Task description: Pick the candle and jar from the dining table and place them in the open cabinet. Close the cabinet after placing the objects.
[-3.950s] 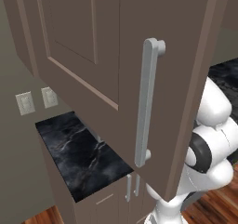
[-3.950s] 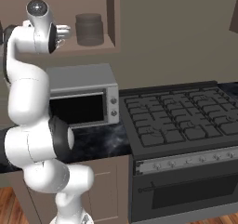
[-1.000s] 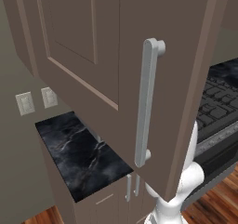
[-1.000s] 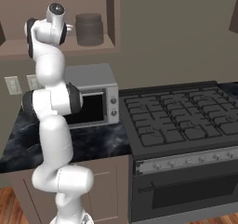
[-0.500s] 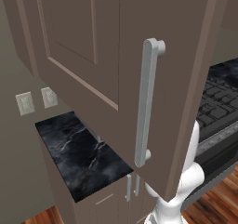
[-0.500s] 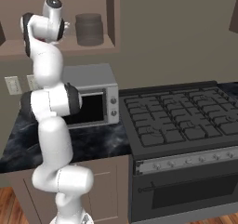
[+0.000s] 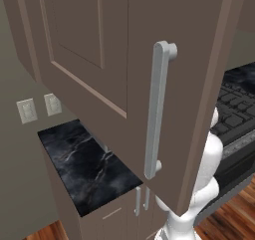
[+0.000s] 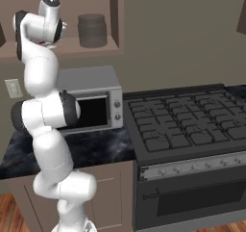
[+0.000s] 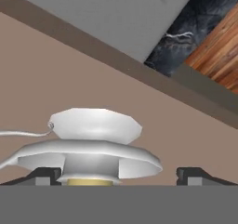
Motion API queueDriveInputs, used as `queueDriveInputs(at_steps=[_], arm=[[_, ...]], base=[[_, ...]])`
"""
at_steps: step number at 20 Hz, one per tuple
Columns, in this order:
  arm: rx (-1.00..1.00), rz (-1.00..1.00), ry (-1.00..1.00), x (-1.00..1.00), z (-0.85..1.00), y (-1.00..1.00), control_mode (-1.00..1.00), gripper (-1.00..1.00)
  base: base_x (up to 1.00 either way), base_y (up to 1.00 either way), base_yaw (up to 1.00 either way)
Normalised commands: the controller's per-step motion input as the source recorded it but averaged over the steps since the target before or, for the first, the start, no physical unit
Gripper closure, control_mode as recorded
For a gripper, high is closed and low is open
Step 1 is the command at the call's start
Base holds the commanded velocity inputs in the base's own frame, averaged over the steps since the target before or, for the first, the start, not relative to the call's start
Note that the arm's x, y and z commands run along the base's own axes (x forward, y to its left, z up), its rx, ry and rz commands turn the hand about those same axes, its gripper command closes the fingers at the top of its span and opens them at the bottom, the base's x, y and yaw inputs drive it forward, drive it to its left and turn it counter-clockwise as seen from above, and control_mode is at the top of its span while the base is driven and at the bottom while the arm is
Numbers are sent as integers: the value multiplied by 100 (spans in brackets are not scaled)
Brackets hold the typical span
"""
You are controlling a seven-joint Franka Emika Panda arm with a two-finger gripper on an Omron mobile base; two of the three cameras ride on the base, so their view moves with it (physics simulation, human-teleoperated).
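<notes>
A: How does the dark two-finger pincer (image 9: 118, 175) stand?

B: Spread wide, released. The candle (image 9: 93, 141), a yellowish stick in a clear-silvery round holder, stands between its fingertips (image 9: 44, 175) on the taupe-brown cabinet shelf (image 9: 51, 86), gripped by neither.

A: And the cabinet door (image 7: 94, 60)?

B: Swung open, its pale bar handle (image 7: 157, 109) facing out.

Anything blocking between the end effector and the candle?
Nothing visible does. The candle stands directly between the tips of the open end effector, resting on the brown shelf, with the right tip clear of it.
</notes>
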Motion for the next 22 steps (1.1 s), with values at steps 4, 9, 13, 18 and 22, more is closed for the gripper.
queueDriveInputs(at_steps=[4, 9, 13, 18, 22], arm=[[0, 10, -21, -57, -48, -10, -100, -100], [0, 4, -22, -37, -50, -18, -100, -100], [0, 0, -20, -1, -17, -29, -100, -100], [0, 0, -19, 0, 0, -31, -100, -100], [0, 0, -17, 9, 0, -29, -100, -100]], base=[[0, 0, 0], [0, 0, 0], [0, 0, 0], [0, 0, 0], [0, 0, 0]])
